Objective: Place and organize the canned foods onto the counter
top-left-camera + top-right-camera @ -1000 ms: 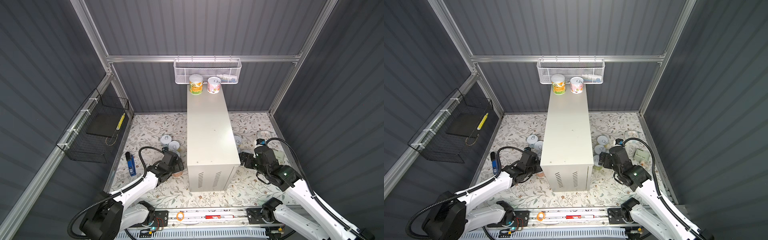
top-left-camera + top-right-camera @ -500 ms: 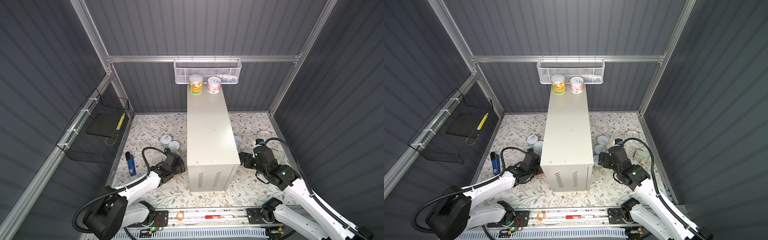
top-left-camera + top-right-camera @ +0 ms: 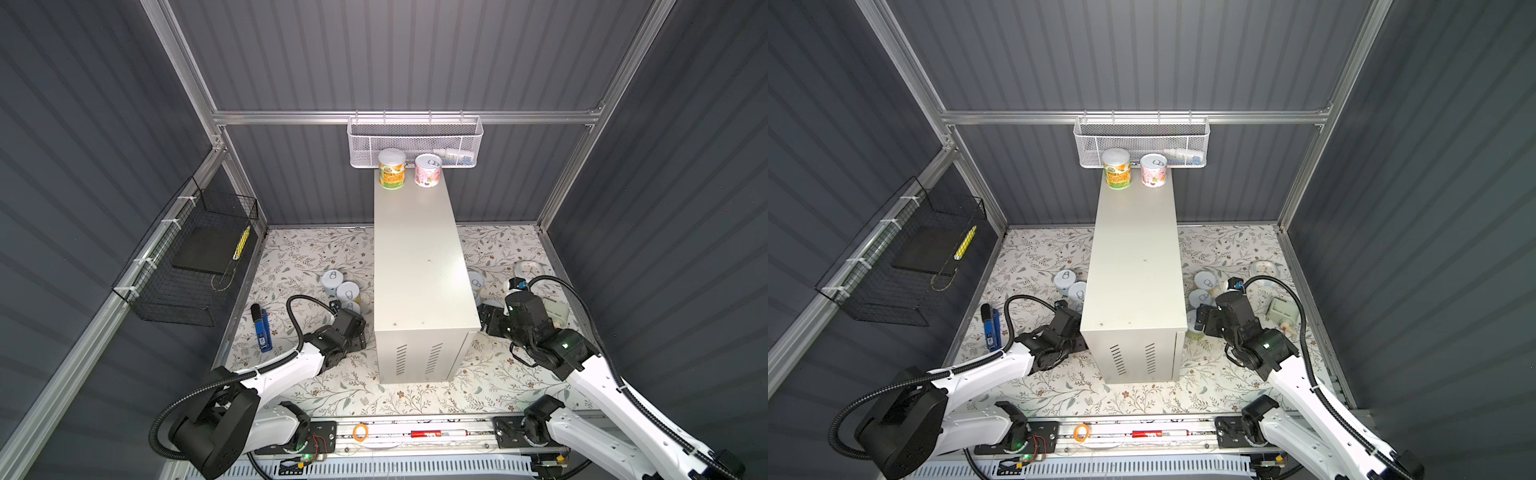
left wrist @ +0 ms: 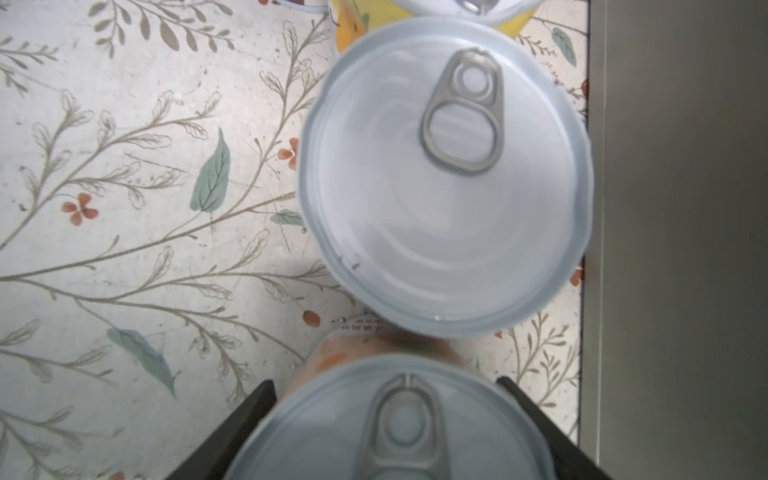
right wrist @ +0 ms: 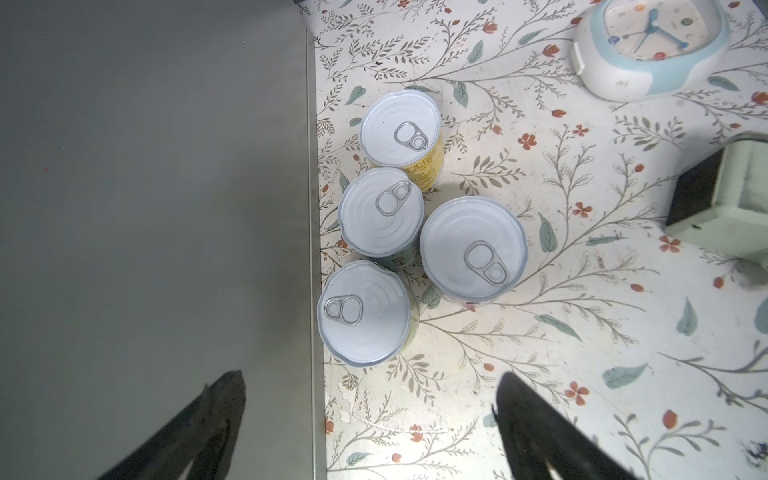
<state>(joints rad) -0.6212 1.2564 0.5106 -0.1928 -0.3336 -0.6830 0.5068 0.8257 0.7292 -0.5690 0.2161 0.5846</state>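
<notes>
Down on the floor mat (image 4: pixel 124 208), the left claw (image 4: pixel 384 382) is straddling an orange can (image 4: pixel 399 436). One dark finger (image 4: pixel 245 424) is sitting at each side of it, tight to the label, though I cannot tell whether they are pressing yet. The can is standing upright, lid up, so its long axis is running straight up between the fingers, and this arm is the nearer. A second can (image 4: pixel 444 178) is standing just ahead, touching it or nearly so, and the table (image 3: pixel 415 257) wall is rising just beside both. So the lift, I judge, is needing to go straight up before swinging over, or the neighbour gets knocked. The table top is lying high above the mat, long, flat and bare apart from two cans (image 3: pixel 391 169) at its far end: plenty of room. Across the table, the right claw (image 5: pixel 369 376) is hanging spread wide and empty, one finger beside the table wall, with four cans (image 5: pixel 363 311) clustered ahead of it by the wall.
</notes>
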